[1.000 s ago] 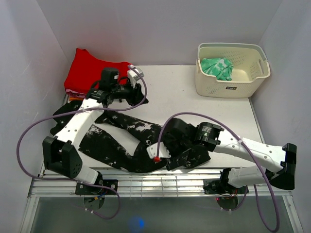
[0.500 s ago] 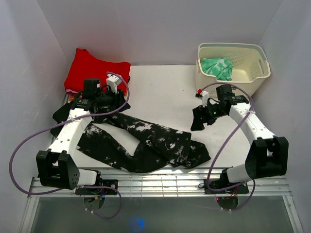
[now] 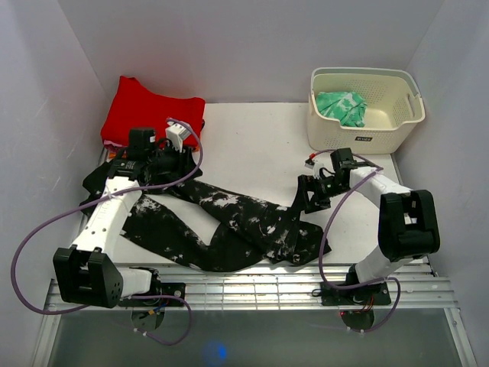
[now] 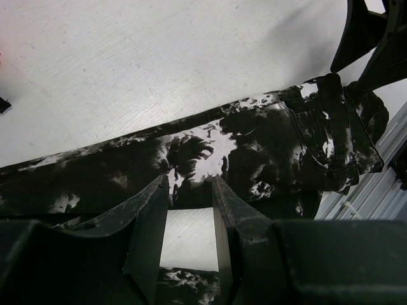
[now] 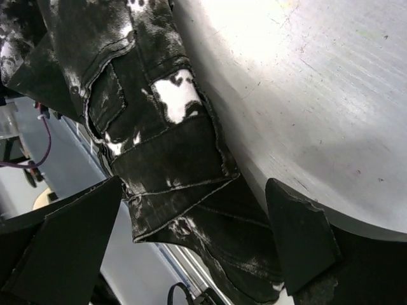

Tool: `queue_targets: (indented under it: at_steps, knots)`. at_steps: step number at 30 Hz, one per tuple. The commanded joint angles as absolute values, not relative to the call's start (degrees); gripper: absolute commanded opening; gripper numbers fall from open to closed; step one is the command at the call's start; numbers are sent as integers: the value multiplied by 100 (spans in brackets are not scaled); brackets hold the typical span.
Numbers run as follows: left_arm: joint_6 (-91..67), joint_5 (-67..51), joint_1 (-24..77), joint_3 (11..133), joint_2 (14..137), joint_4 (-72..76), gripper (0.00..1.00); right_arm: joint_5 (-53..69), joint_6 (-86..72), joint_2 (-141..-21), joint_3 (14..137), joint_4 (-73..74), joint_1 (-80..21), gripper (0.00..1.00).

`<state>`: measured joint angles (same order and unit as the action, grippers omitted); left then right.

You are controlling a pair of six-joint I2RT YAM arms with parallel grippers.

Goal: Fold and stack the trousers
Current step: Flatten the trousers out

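R tool (image 5: 194,184) wide open, empty, just front-left of basket (image 3: 365,134), L tool (image 4: 189,190) narrow gap, empty, well left of basket, trousers (image 3: 229,222) rumpled on table (image 3: 260,138), front-left of basket, betw tools

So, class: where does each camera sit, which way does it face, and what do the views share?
Top external: above and behind, looking down on table, trousers; left arm, right arm show.
Left wrist: on left arm, looking past left fingers at trousers.
Right wrist: on right arm, open right fingers framing trousers.
Shared: trousers.
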<state>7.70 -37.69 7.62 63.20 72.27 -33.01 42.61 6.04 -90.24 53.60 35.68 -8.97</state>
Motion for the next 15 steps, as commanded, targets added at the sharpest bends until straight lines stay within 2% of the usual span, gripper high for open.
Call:
queue_targets:
  at_steps: [1, 2, 4, 5, 7, 9, 10, 12, 13, 14, 15]
  knots:
    - [949, -3981, 738, 6232, 6953, -3410, 44, 4570, 360, -9324, 5404, 3234, -905, 100]
    - [984, -4016, 730, 6205, 6935, -3419, 44, 4579, 378, -9395, 5440, 3269, -905, 99]
    - [1072, -4025, 738, 6170, 6891, -3463, 44, 4693, 404, -9553, 5536, 3322, -905, 90]
    - [1098, -4008, 738, 6161, 6873, -3506, 44, 4728, 404, -9580, 5563, 3322, -905, 79]
    - [1178, -3964, 738, 6161, 6864, -3551, 44, 4807, 413, -9554, 5625, 3366, -905, 67]
    - [1222, -3955, 738, 6135, 6856, -3568, 44, 4869, 413, -9492, 5651, 3375, -905, 62]
    - [1248, -3946, 738, 6126, 6855, -3568, 44, 4930, 413, -9466, 5651, 3410, -905, 49]
    - [1257, -3964, 738, 6117, 6873, -3560, 44, 4931, 466, -9344, 5651, 3436, -905, 34]
    - [1266, -3973, 738, 6117, 6882, -3560, 44, 4931, 475, -9291, 5669, 3515, -888, 18]
    - [1266, -3955, 738, 6117, 6882, -3560, 44, 4922, 570, -9229, 5739, 3594, -879, 9]
    - [1292, -3946, 738, 6100, 6864, -3568, 43, 4896, 606, -9089, 5774, 3656, -862, 8]
